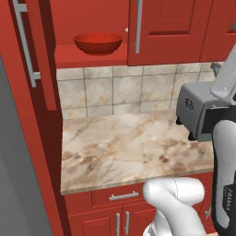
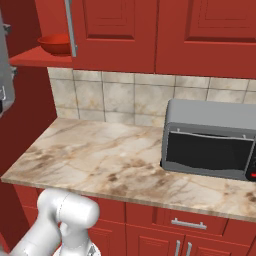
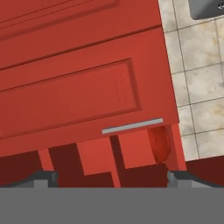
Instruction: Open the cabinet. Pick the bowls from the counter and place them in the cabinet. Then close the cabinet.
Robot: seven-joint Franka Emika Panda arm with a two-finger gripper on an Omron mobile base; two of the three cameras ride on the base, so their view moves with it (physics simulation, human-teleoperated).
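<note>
Wall cabinet [image 1: 92,55]: tall, red, raised-panel doors with long silver bar handles; left door [image 1: 34,50] swung wide open, right door [image 1: 166,30] shut against the frame. Red bowl [image 1: 97,43]: wide, glossy, upright on the inner shelf, near its front edge, just left of the shut door; also seen in the right base view [image 2: 55,44] and, rolled on its side by the camera's tilt, in the hand view [image 3: 159,144]. Pale bowl: a small whitish sliver at the edge of the shut door, behind the red bowl, may be its rim, but too little shows to be sure. Counter [image 1: 129,147]: veined marble, no bowl on the part that shows. Microwave [image 2: 210,147]: grey, dark door, stands on the counter to the right, well apart from the cabinet. Gripper [image 3: 111,179]: jaws released and spread wide, grasping nothing, facing the shut door's handle [image 3: 132,126]. Progress, as a judgement: opening done; at least one bowl stowed, likely both; closing the open left door remains. Writing: sideways lettering on the arm's dark forearm [image 1: 226,196] appears to read "FRANKA"; faint marks on the microwave's side, illegible.
</note>
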